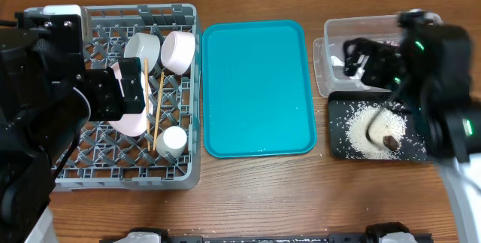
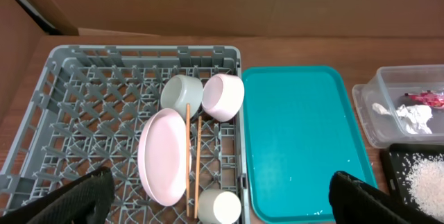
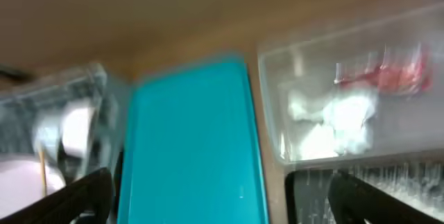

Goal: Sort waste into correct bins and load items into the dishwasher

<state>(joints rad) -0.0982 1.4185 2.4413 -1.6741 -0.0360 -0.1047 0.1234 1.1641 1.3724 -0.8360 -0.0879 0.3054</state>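
Observation:
The grey dish rack point(image 1: 98, 153) at the left holds the white plate point(image 2: 165, 156) on edge, the grey-white bowl point(image 2: 182, 92), the pinkish bowl point(image 2: 223, 96), the white cup point(image 2: 220, 207) and the wooden chopsticks point(image 2: 196, 158). My left gripper point(image 1: 139, 92) hangs over the rack, open and empty point(image 2: 220, 179). The clear tub point(image 1: 361, 28) holds the red wrapper point(image 3: 388, 75) and the white tissue point(image 3: 333, 120). The black tray point(image 1: 338, 145) holds rice grains point(image 1: 361, 126) and the brown lump point(image 1: 391, 141). My right gripper point(image 1: 355, 59) is over the tub, open and empty point(image 3: 220, 182); its view is blurred.
The teal serving tray point(image 1: 259, 85) lies between the rack and the bins, with a few white specks near its front edge. A brown cardboard wall runs along the back of the wooden table. The right arm covers part of the tub and black tray.

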